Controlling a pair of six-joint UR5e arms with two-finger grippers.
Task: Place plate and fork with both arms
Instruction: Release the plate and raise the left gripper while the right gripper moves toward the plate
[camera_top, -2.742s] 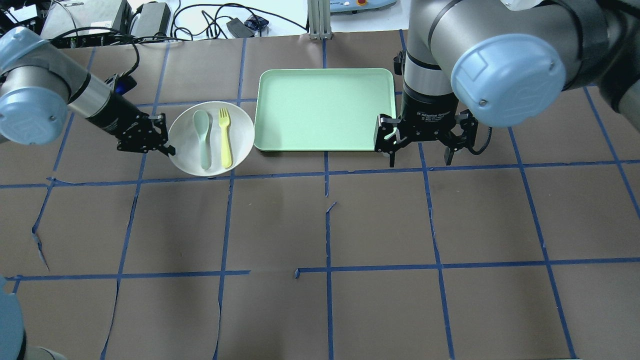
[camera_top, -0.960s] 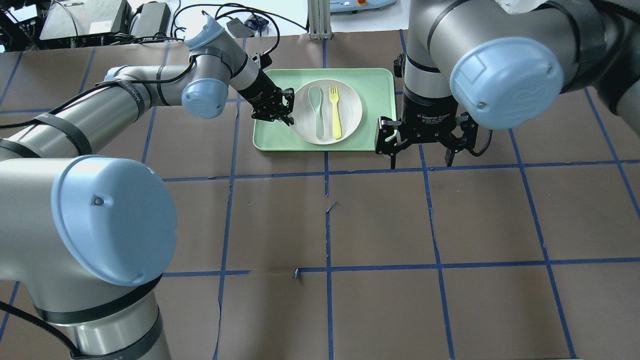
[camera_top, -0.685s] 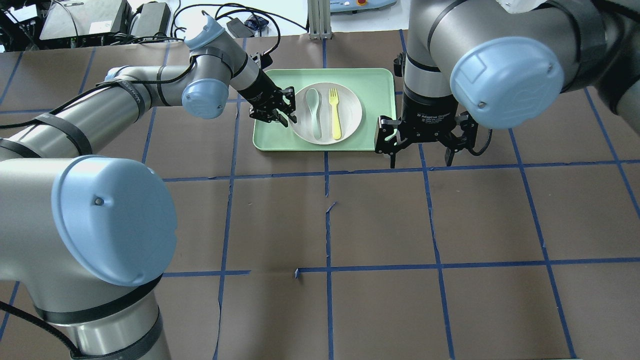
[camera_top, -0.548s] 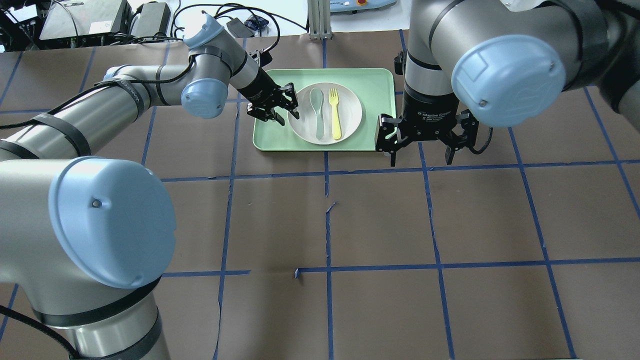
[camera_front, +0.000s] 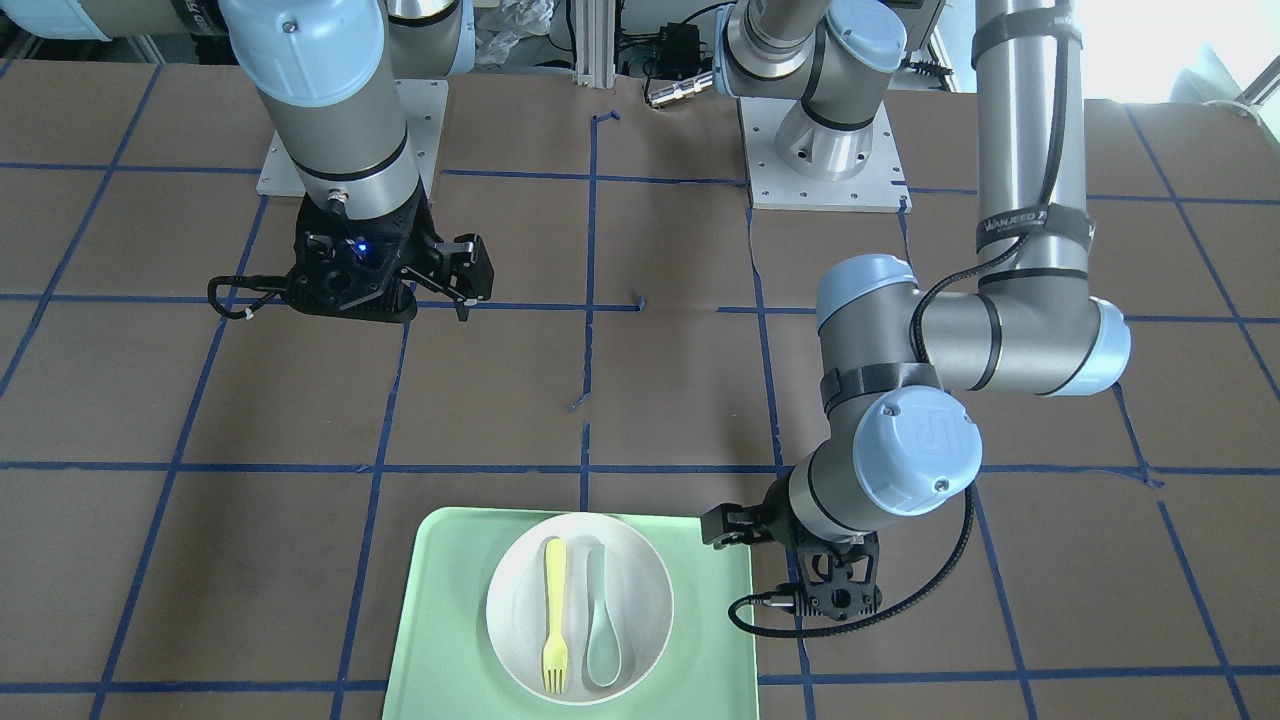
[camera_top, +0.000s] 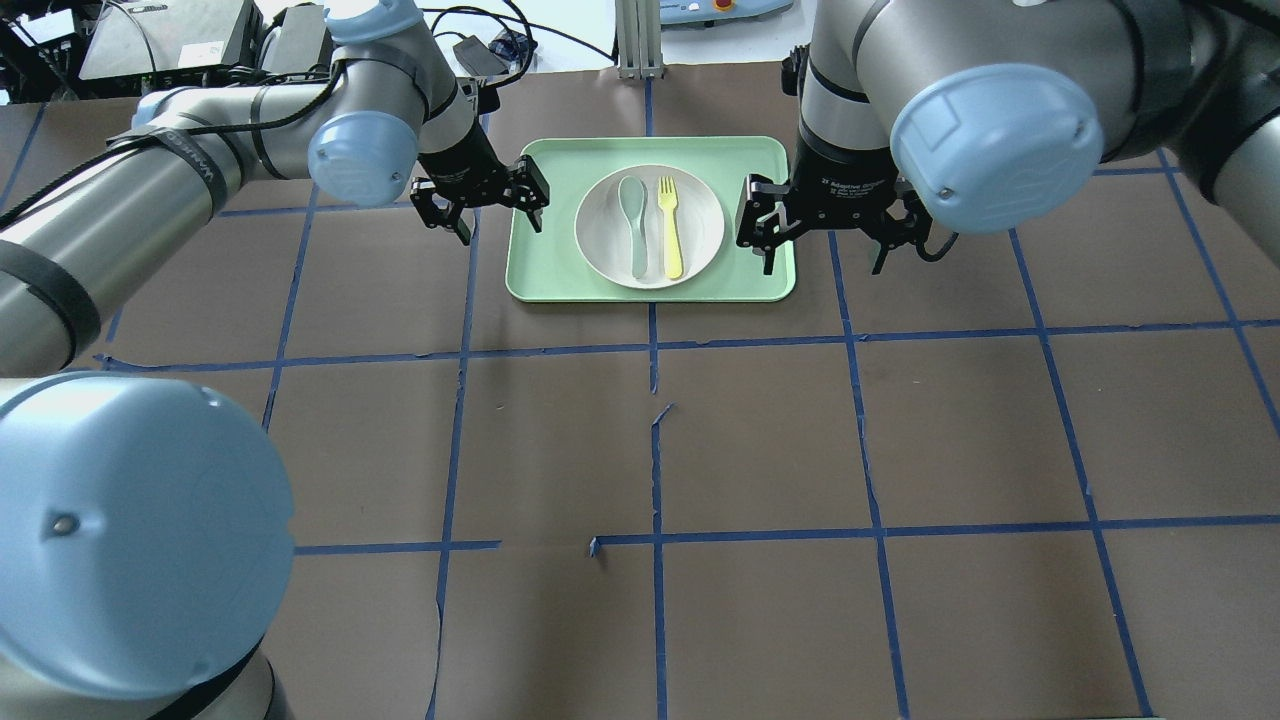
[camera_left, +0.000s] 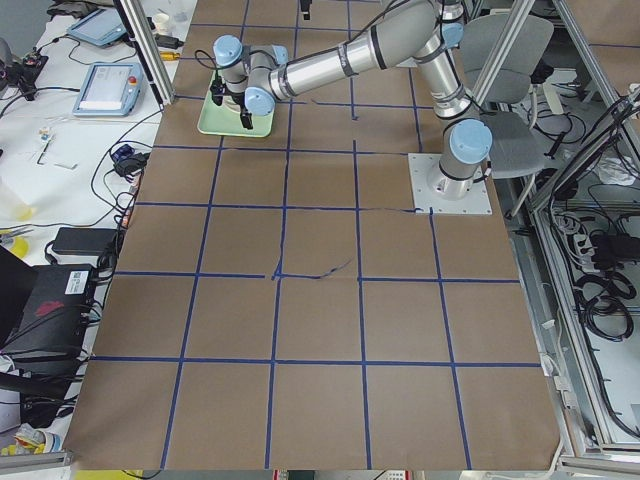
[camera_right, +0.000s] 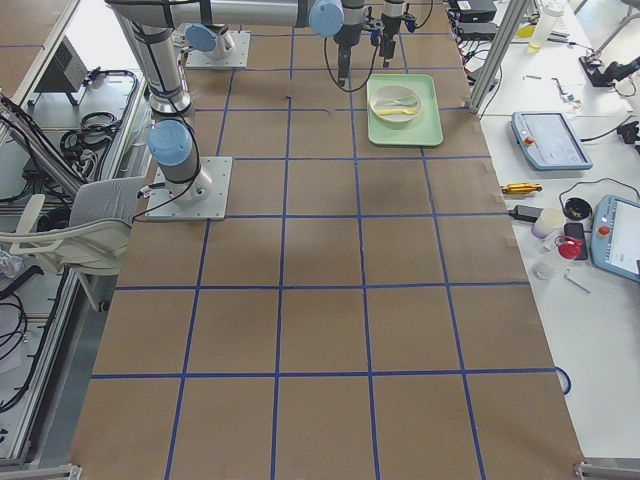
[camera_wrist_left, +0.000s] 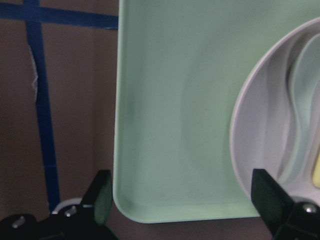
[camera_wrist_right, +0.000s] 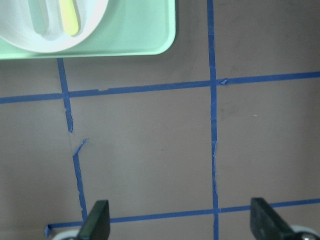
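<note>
Having released the plate (camera_top: 700, 225), left gripper (camera_top: 503, 232) retreats, right gripper (camera_top: 823, 268) nears, all fingers (camera_wrist_left: 101, 197) spread.

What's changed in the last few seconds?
The left gripper carried the plate from the table onto the tray, let go and backed off to the tray's left edge, open. The right gripper, still open, shifted forward along the tray's right edge. The fork and spoon stayed on the plate; tray unmoved.

— Bench surface?
— Bench (camera_top: 900, 440) covered in brown paper, gridded with blue tape (camera_top: 658, 620); tape frayed in places.
— Surroundings?
— White side table (camera_right: 600, 330) carrying a teach pendant (camera_right: 545, 140). Grey chair (camera_left: 505, 45), aluminium post (camera_top: 640, 40), loose cables (camera_left: 600, 290) on the floor. Lighting bright, even.
</note>
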